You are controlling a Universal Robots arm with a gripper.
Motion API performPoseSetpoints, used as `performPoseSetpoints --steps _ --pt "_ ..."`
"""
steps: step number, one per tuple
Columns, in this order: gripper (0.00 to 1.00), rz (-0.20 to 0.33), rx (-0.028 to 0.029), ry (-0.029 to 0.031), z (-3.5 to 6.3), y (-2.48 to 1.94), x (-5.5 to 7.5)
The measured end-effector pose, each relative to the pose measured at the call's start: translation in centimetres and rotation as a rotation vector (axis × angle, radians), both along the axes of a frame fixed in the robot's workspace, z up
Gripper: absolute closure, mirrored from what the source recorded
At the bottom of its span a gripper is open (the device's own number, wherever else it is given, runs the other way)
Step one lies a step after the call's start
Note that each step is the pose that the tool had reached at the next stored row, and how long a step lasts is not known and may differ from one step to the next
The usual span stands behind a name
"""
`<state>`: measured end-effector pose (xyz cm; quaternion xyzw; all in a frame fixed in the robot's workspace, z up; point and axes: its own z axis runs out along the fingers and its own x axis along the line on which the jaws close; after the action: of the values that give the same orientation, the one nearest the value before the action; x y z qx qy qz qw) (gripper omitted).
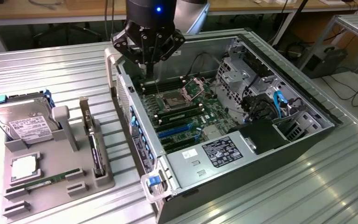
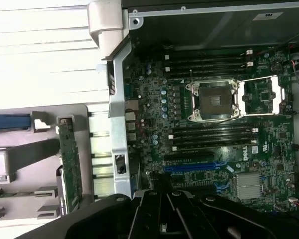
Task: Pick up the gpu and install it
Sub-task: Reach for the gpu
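One gripper [image 1: 149,66], fingers clenched, seemingly empty, hangs over the case [image 1: 260,196] motherboard [image 1: 185,116]. The gpu [image 1: 93,144] stands edge-up in the gray rack [image 1: 61,183] beside the case, slotted for grabbing.

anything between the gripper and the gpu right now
The computer case's rear wall runs between them. The shut gripper hangs over the motherboard inside the case, while the gpu stands on edge in the grey holder outside it. Nothing covers the gpu's top edge.
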<state>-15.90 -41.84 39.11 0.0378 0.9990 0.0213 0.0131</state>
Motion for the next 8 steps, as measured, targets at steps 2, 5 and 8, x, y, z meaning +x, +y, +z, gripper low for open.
performPoseSetpoints --steps 2,5,8 --pt "0.89 0.000 -0.0002 0.0001 -0.10 -0.35 -0.7" --pt "0.89 0.000 -0.0002 0.0001 -0.37 -0.81 -1.8" --pt "0.89 0.000 -0.0002 0.0001 -0.66 -1.14 -2.9"
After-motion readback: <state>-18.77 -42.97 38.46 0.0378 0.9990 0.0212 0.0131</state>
